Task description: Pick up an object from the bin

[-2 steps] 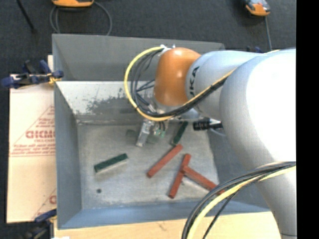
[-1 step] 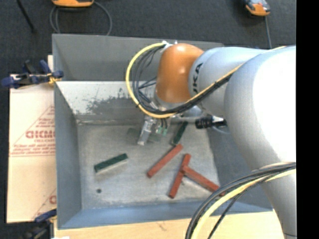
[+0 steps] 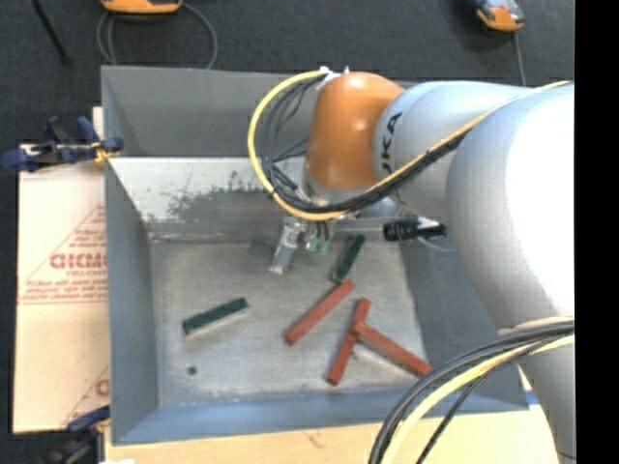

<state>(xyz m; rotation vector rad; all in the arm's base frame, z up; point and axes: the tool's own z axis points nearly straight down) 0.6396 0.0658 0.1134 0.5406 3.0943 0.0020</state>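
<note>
The grey bin (image 3: 131, 288) sits in front of me, and I start at the side near me. At the near right of the bin floor, two red-brown sticks touch and make a shape like a T. The short red stick (image 3: 344, 344) points away from me. The long red stick (image 3: 392, 349) starts at the short one and slants off to the right and toward me. At the near left there is a tiny dark speck (image 3: 191, 370) on the floor, all by itself.

A bit farther in, on the left, a flat green block (image 3: 215, 317) lies on the floor, well apart from everything else. In the middle lies a third red stick (image 3: 319, 313), tilted, with its far end pointing to the right. It is near the T, but I cannot tell if it touches it.

Farther back, a dark green stick (image 3: 346, 257) lies on the floor, tilted too. Just to its left is the claw (image 3: 283, 257), down low over the far middle of the floor. It is the thing nearest to the claw. I cannot tell if the claw is open or shut, and I cannot tell if it has hold of anything.

Above the claw sits a round orange cover (image 3: 348, 129) with yellow and black cables (image 3: 263, 158) looping round its left side. The big white arm (image 3: 484, 191) comes in from the right and hides part of the right wall of the bin.
</note>
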